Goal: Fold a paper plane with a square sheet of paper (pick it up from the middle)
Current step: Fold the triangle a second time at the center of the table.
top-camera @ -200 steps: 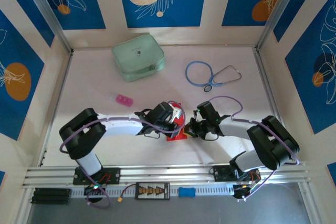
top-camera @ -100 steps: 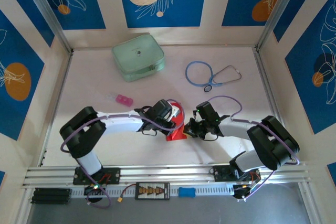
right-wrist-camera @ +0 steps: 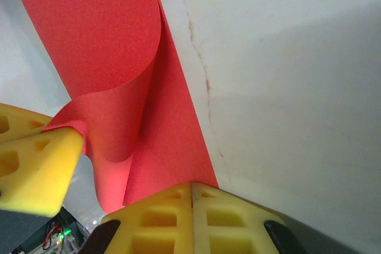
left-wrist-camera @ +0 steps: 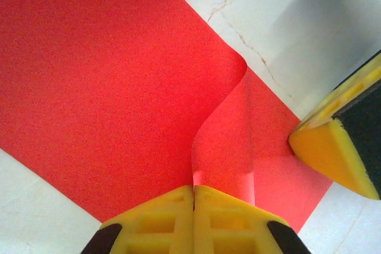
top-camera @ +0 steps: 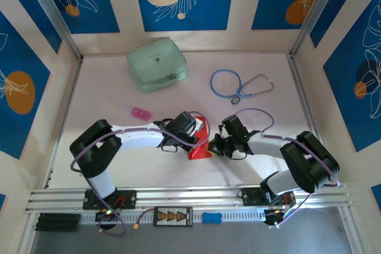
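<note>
The square sheet of paper (top-camera: 198,150) is bright red and lies partly folded on the table between the two arms. In the left wrist view a flap of the paper (left-wrist-camera: 223,141) curls up from the flat sheet into my left gripper (left-wrist-camera: 193,191), which is shut on it. The same sheet (right-wrist-camera: 113,57) in the right wrist view runs under my right gripper (right-wrist-camera: 191,190), which is shut with its tips down on the paper's near edge. From above, the left gripper (top-camera: 198,135) and right gripper (top-camera: 212,146) nearly meet over the sheet.
A pale green case (top-camera: 156,63) stands at the back left. A blue stethoscope (top-camera: 238,84) lies at the back right. A small pink object (top-camera: 140,113) sits behind the left arm. Patterned walls enclose the table on three sides.
My left gripper has drawn back a little to the left with the red flap, showing more paper beside it. The right gripper has stayed put.
</note>
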Motion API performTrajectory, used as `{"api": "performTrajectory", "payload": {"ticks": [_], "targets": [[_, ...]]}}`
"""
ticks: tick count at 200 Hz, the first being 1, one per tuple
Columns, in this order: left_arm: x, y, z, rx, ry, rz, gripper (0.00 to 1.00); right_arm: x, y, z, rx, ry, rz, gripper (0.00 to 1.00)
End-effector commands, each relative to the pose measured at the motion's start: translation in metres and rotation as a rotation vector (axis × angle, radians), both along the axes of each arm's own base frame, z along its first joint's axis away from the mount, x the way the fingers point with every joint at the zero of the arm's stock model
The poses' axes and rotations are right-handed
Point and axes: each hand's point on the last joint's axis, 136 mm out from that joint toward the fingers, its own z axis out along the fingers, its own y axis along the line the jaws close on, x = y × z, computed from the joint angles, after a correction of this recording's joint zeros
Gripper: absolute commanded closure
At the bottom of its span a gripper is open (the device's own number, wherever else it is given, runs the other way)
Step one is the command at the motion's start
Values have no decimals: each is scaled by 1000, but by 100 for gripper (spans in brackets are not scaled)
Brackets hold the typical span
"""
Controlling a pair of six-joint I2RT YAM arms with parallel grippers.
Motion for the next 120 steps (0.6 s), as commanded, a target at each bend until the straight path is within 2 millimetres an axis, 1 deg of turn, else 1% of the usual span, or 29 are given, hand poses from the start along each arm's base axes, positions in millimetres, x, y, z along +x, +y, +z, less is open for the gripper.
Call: {"api": "performTrajectory", "payload": {"ticks": [1,42,67,106,120], "targets": [[1,-1,-5,3,19,-14,99,-6,-3,-2,-41,16,26,98],[1,-3,-4,-6,22,-19,99,1,11,15,12,-23,49,98],[0,-3,-4,-7,23,-19,99,3,17,17,14,-29,56,98],[0,-4,0,-19,20,-20,99,3,19,4,-8,9,56,98],[2,-4,1,-16,15,-16,99,-2,12,-6,-61,36,48,98]]}}
